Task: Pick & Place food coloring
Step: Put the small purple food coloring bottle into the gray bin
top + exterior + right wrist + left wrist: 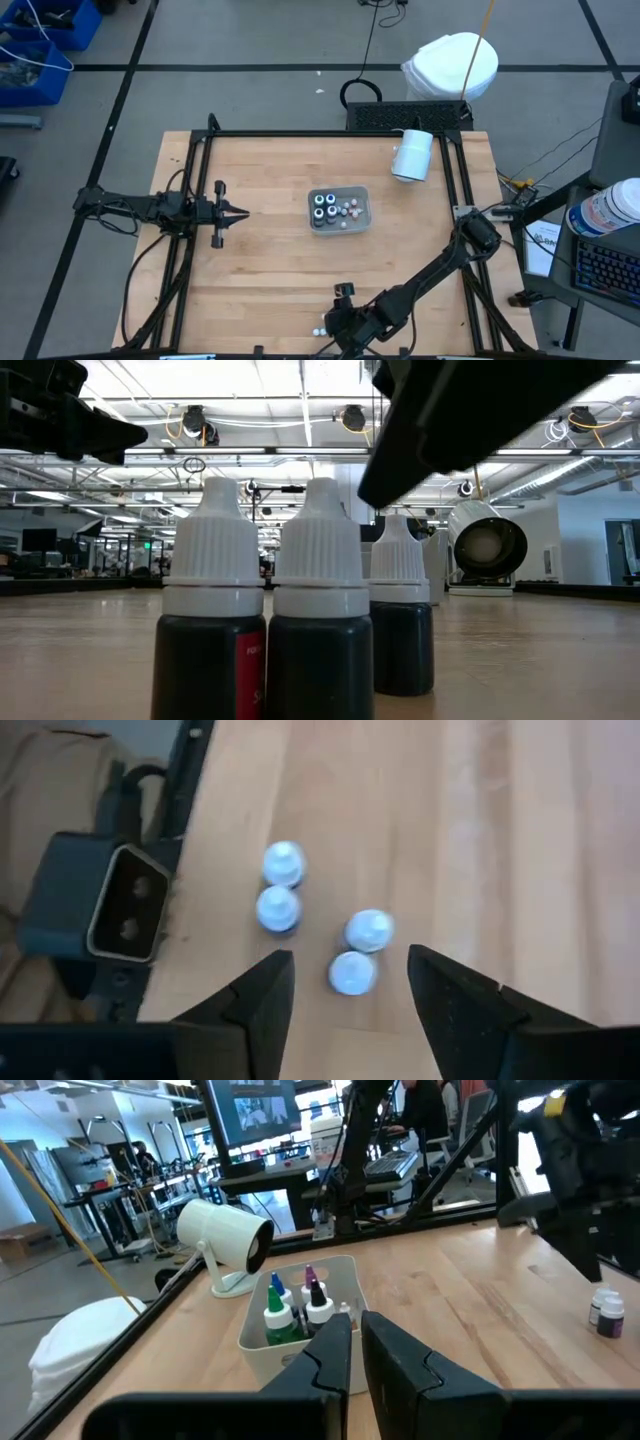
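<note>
Nearest bottles (320, 620): three food-coloring bottles fill the low view, upright and close together; dark bodies, ribbed white conical caps; one carries a red label.
Loose group on table: four white-capped bottles (350, 970) stand at the near edge of the wooden table (260, 270), seen from above as two close pairs.
Right gripper (350, 995): hangs directly over that group with fingers spread apart, empty; one bottle cap lies between the fingertips, another just beyond it.
Obstruction: right arm (480, 410) crosses the upper part of the low view as a dark bar.
Grey tray (363, 205): rectangular, near the table centre, well apart from the loose group.
Tray contents: several upright bottles; green, blue and purple tips (290, 1295) with white collars in the left wrist view, plus smaller whitish pieces seen from above.
Left gripper (240, 212): waits over the table's left half, pointing at the tray, fingers nearly together, holding nothing.
White cylinder (412, 155): sits sideways on a short stand near the far right corner, beyond the tray.
Black frame rails (300, 133): border the table.
</note>
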Available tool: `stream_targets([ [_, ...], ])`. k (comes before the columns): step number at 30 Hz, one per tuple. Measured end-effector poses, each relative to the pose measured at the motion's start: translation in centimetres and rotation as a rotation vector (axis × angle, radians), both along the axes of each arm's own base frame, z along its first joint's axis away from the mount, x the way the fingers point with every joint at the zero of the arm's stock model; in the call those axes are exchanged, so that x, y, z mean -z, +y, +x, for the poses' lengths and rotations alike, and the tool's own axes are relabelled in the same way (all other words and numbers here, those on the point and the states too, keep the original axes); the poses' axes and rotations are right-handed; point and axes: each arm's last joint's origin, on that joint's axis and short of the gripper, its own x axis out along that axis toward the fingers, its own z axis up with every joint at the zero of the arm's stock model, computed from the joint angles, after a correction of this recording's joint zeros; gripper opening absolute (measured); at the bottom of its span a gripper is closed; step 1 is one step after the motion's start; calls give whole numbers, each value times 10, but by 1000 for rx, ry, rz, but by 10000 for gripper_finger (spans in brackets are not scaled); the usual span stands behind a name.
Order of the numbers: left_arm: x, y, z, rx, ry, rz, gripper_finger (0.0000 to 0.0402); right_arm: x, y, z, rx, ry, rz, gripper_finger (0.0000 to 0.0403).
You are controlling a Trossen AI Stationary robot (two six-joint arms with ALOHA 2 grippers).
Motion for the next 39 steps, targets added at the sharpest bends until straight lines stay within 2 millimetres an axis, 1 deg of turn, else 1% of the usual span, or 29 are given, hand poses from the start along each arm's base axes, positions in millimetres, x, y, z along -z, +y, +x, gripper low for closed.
stream_targets([
  [7,0,0,0,0,0,0,37,21,-1,-2,-26,-27,87,181],
  [14,0,0,0,0,0,0,37,31,-9,-4,25,-2,95,180],
  [21,0,0,0,0,0,2,37,36,-18,-1,64,4,101,180],
  [33,0,0,0,0,0,1,37,37,-18,-1,62,-5,112,179],
  [36,0,0,0,0,0,1,37,37,-18,-1,62,-5,112,168],
  [39,0,0,0,0,0,1,37,37,-18,-1,61,-6,110,150],
])
